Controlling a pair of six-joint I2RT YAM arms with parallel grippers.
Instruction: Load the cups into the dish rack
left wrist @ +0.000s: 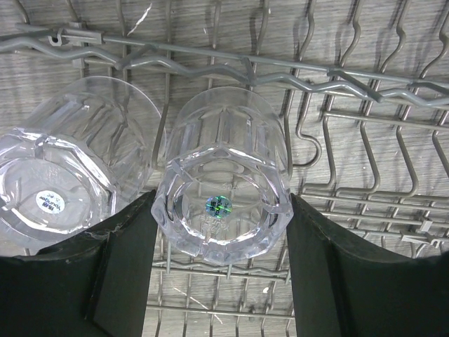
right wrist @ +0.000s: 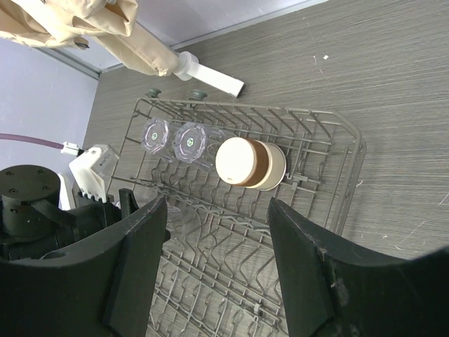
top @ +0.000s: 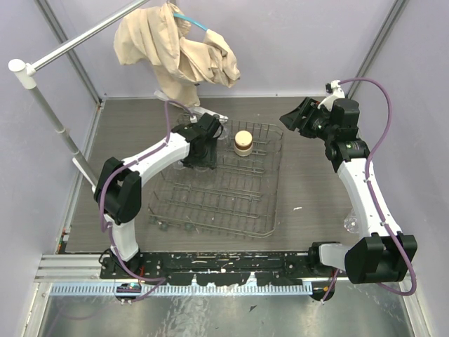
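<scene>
Top view: we saw the left gripper (top: 200,151) down in the dish rack (top: 231,203), far-left corner. The tan cup (top: 243,142) sat in the rack beside it. The right gripper (top: 293,119) hung high, off the rack's right side.

Left wrist: a clear tumbler (left wrist: 221,210) stood upside down on the prongs. The jaws flanked its walls, seemingly touching; gripped or not, we couldn't tell. There was a second tumbler (left wrist: 63,168) just beside it. We judged these light, stiff, slick and likely breakable, best held gently across the faceted side wall.

Right wrist: jaws wide, nothing held. Two other tumblers and the tan cup sat in the rack's far row.
</scene>
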